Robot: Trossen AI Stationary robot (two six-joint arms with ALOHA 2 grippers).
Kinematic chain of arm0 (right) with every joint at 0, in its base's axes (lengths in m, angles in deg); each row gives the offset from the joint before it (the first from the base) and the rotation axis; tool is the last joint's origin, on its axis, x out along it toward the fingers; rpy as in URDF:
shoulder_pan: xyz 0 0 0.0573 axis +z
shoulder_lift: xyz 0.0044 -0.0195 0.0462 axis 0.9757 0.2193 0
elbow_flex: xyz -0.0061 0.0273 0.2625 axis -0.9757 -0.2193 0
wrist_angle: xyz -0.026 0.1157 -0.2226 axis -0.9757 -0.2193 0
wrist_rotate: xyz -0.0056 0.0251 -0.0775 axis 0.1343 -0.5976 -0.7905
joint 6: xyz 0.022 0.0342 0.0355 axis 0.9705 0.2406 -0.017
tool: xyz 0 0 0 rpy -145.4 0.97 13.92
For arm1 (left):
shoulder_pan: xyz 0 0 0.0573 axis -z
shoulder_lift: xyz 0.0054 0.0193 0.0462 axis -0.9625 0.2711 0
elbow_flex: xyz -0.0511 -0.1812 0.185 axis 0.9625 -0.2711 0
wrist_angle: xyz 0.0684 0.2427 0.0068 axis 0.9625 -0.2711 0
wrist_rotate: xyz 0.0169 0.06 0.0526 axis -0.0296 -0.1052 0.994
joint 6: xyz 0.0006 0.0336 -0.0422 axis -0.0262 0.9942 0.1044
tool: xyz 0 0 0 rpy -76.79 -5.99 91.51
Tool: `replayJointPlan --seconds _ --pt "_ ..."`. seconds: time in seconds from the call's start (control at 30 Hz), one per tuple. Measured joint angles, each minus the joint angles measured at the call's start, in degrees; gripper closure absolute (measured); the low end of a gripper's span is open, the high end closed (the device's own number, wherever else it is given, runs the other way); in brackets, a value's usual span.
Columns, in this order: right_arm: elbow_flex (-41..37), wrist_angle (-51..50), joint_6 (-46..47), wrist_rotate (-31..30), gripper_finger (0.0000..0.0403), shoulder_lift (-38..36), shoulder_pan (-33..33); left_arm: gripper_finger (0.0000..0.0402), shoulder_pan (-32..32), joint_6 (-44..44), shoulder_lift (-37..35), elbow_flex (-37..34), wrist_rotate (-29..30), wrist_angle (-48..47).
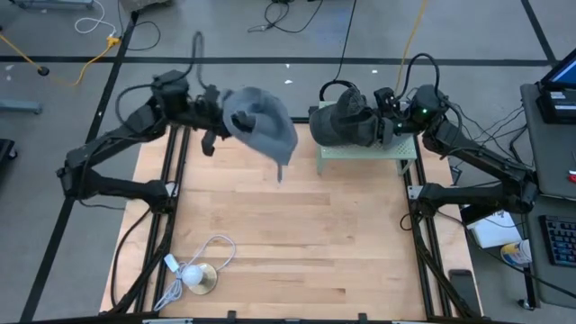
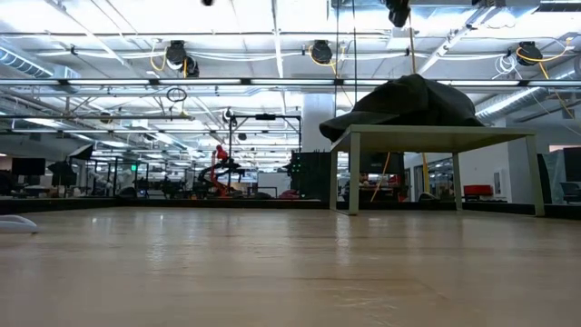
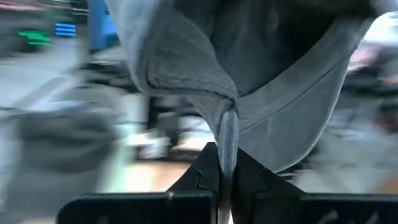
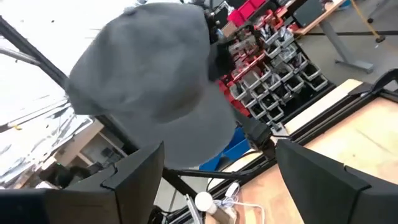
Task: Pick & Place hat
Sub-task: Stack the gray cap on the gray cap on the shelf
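Observation:
A grey hat (image 1: 261, 126) hangs in the air over the table's far left part, held by my left gripper (image 1: 216, 115), which is shut on it. It also fills the left wrist view as the grey hat (image 3: 261, 74), and the right wrist view shows the grey hat (image 4: 149, 81) farther off. A dark hat (image 1: 342, 117) rests with its underside on a small pale stand (image 1: 364, 153) at the far right, seen from the side as the dark hat (image 2: 408, 98). My right gripper (image 4: 217, 186) is open, hovering above that hat's right side (image 1: 389, 110) and clear of it. My left gripper pinches a narrow folded edge of the grey hat (image 3: 227, 140) between its two fingers. The fingers come roughly level from the table's left side. The hat is lifted clear of the table, and a strip of it (image 1: 281, 166) dangles below.
A white cable with a plug and a shiny round disc (image 1: 200, 277) lies near the table's near left corner. The stand (image 2: 436, 138) occupies the far right. Black frame rails (image 1: 171, 207) run along both sides. Bare wood spans the table's middle and near part.

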Motion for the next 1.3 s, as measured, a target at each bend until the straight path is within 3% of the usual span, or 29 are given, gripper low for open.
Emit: replayJointPlan --seconds 0.1,0.3,0.7,0.9,1.1,1.3 --pt "0.0 0.16 -1.52 -2.37 0.0102 0.21 1.3 0.0394 1.03 -8.76 2.18 0.58 -5.56 6.54" --pt "0.0 0.44 -1.18 -6.03 0.0105 0.28 2.89 0.0394 1.03 -14.6 5.08 1.08 -7.41 3.16" --pt "0.0 0.36 14.45 -7.86 0.0106 0.28 3.03 0.0394 1.06 -12.06 5.15 1.23 -7.38 -0.36" --pt "0.0 0.1 23.53 -1.89 0.0106 -0.34 3.03 0.0394 2.23 -13.11 5.15 1.23 -6.96 -0.64" --pt "0.0 -0.55 26.82 1.17 0.0113 -2.01 2.9 0.0394 6.08 -10.36 5.51 2.36 -0.31 -7.71" --pt "0.0 -0.61 29.64 5.84 0.0122 -3.72 2.92 0.0394 11.8 -7.33 8.86 9.32 10.15 -17.32"
